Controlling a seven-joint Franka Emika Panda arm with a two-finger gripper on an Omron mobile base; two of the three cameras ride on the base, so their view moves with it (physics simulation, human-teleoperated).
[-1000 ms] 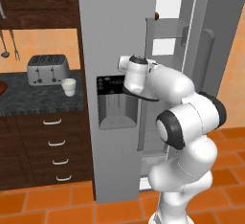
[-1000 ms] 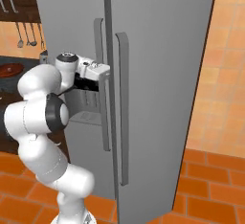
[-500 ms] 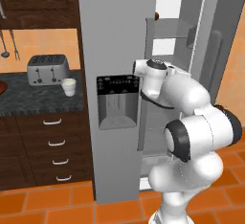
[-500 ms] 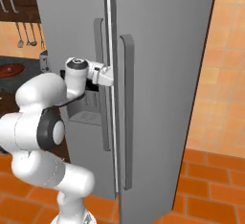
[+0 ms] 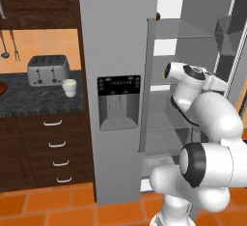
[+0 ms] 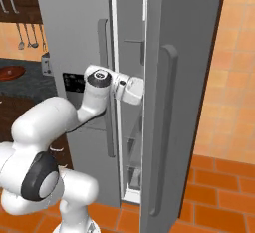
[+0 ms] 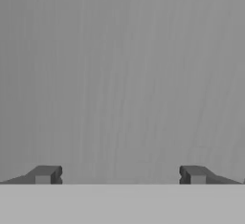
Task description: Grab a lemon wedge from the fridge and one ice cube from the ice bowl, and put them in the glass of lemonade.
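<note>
One fridge (image 5: 118,51) door stood ajar; the gripper (image 7: 119,175) was spread wide, empty, facing grey. Lemon wedge unseen, probably small, slippery; pinch its flat sides. Glass (image 5: 69,87) waited on the left counter (image 5: 29,99).

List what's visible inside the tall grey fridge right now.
Through the open door of the tall grey two-door fridge, pale translucent shelves and white inner walls show. The white arm covers the middle shelves. No lemon wedge is visible; the open gripper faces a plain grey surface.
</note>
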